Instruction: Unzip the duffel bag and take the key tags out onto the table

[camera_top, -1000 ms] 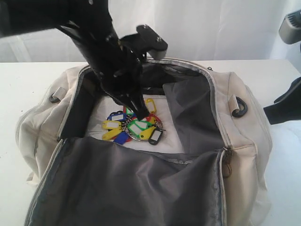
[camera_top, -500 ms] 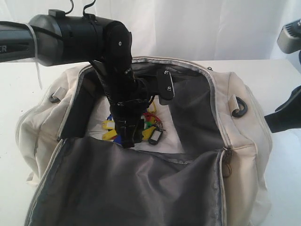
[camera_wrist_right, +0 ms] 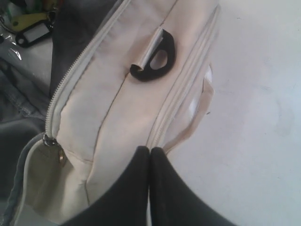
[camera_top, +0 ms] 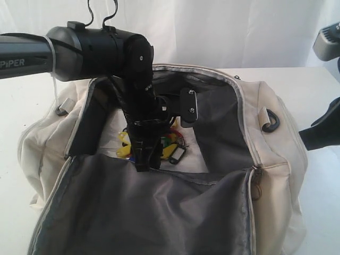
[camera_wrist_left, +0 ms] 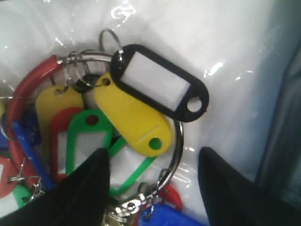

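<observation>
Straddling key tags [camera_wrist_left: 136,117]: fingers [camera_wrist_left: 87,188], seemingly not touching.

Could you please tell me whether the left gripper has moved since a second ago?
Yes. The left gripper has moved down towards the key tags in the duffel bag.
</observation>
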Motion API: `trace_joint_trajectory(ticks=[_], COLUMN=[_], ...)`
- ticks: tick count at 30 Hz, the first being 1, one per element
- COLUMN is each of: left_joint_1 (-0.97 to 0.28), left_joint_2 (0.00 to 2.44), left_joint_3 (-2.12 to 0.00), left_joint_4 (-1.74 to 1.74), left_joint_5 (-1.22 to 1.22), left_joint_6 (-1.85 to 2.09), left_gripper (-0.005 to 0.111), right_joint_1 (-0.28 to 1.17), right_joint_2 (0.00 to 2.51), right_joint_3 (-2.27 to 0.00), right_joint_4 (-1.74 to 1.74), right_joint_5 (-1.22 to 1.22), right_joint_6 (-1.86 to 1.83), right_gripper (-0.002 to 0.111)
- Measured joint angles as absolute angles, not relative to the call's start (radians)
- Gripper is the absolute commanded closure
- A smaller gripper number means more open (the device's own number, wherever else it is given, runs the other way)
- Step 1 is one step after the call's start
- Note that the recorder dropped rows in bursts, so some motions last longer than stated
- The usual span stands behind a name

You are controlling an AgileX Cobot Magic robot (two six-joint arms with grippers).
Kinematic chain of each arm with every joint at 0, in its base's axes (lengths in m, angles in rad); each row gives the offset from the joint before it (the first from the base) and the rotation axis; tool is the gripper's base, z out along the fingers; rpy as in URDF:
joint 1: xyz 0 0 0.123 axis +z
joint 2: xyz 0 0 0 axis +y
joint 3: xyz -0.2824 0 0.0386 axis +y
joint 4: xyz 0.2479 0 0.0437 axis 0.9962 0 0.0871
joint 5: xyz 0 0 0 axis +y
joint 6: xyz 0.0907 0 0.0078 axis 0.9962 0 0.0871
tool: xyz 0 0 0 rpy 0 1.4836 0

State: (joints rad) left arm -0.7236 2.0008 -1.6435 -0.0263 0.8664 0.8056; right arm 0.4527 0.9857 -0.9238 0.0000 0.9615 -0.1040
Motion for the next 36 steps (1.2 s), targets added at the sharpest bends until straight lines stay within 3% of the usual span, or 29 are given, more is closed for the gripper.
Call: trace_joint_trajectory(ticks=[3,9,36], left_joint_1=[-0.724,-0.724,-0.724], left_joint_2=[2.009,2.023,1.893], left_joint_3=[-1.648,-1.659,-1.813], left_joint_4=[-0.03,-0.048,0.0], left_joint_5=[0.876,0.933,0.995], left_joint_6=[0.806,0.81,0.782], left_gripper=[0.063,0.106,0.107], right_joint_1=[0.453,0.453,0.453], right_joint_2=[0.986,0.986,0.986], right_joint_3=[-0.924,-0.924,-0.924], right_joint_4=[0.0,0.0,0.005], right_joint_5=[0.961,0.961,0.961], right_joint_6=[-0.104,-0.104,-0.104], right_gripper=[0.108,0.108,0.108])
